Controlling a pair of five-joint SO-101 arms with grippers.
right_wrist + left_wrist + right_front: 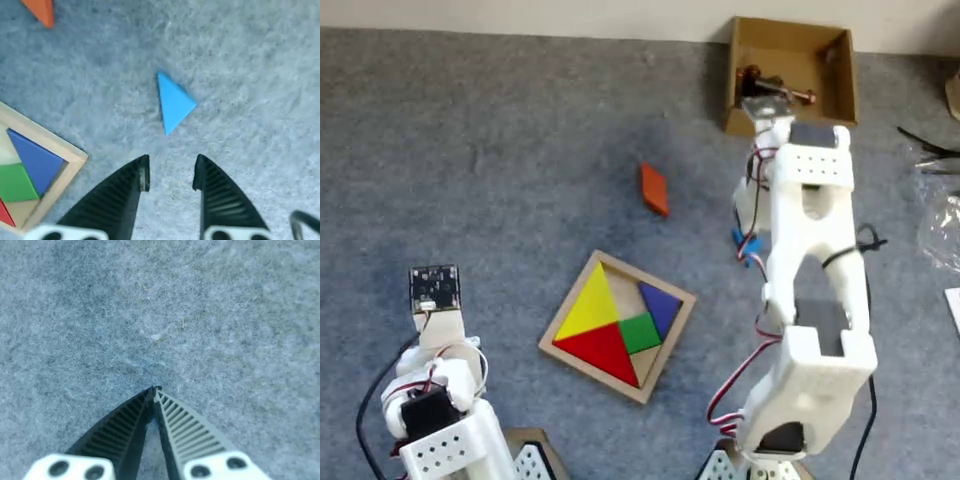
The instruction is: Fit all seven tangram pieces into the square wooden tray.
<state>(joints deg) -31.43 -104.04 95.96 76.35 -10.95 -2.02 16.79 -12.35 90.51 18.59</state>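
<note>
Just beyond the parted right gripper [170, 175] lies a blue triangle [172, 102].

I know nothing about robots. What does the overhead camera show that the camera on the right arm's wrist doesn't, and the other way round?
The overhead camera adds the yellow triangle in the wooden tray, the cardboard box at the far edge, and the left arm. The right wrist camera adds its own end effector, open, just short of the light blue triangle, whose whole outline is plain there. Shared: the wooden tray, the dark blue triangle and green square inside it, and the orange piece loose on the grey carpet.
</note>
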